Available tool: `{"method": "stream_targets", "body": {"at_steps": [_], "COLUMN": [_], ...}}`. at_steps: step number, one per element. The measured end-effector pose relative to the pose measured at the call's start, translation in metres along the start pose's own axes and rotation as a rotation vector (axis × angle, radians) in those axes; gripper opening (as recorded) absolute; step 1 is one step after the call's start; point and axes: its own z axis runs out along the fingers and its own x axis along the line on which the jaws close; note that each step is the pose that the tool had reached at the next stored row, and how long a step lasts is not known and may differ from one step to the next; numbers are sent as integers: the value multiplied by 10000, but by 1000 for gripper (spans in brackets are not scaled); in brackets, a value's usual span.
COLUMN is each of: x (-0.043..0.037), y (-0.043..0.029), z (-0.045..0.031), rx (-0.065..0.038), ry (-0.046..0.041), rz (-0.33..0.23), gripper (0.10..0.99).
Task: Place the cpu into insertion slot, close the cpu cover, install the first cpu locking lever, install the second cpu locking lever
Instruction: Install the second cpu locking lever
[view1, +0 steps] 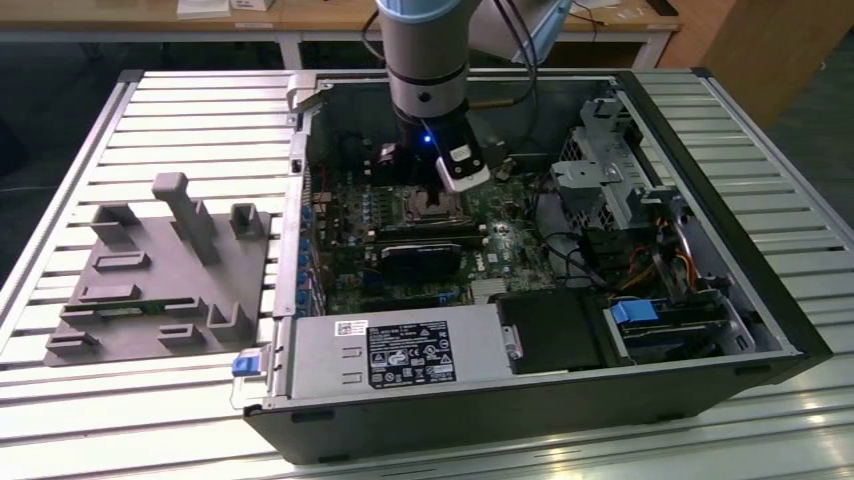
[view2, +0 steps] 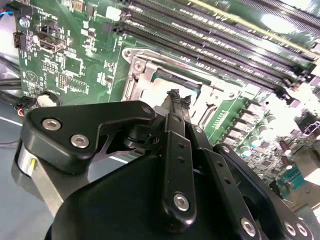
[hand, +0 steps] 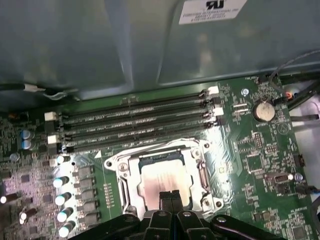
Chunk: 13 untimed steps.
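Observation:
The cpu (hand: 162, 181) lies in the insertion slot (hand: 122, 192) on the green board, its silvery top facing up. The cpu cover (hand: 201, 176) looks flat around it as a silver frame. My gripper (hand: 170, 196) hovers at the near edge of the chip, black fingertips pressed together with nothing between them. In the second wrist view the gripper (view2: 176, 96) points down at the insertion slot (view2: 145, 75). From the exterior view the gripper (view1: 441, 195) stands over the insertion slot (view1: 430, 208) inside the open computer case. I cannot make out how the locking levers stand.
Long black memory slots (hand: 135, 122) run beside the socket. A black fan block (view1: 420, 255), a power supply (view1: 400, 360), a drive cage (view1: 607, 170) and cables (view1: 667, 265) crowd the case. A grey fixture (view1: 160, 270) sits on the slatted table at the exterior view's left.

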Motion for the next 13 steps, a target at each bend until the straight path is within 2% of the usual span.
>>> {"method": "stream_targets", "body": {"at_steps": [7, 13], "x": [-28, -40], "y": [65, 89], "z": [4, -128], "rx": [32, 36], "ry": [63, 61], "rz": [7, 7], "gripper": [102, 102]}}
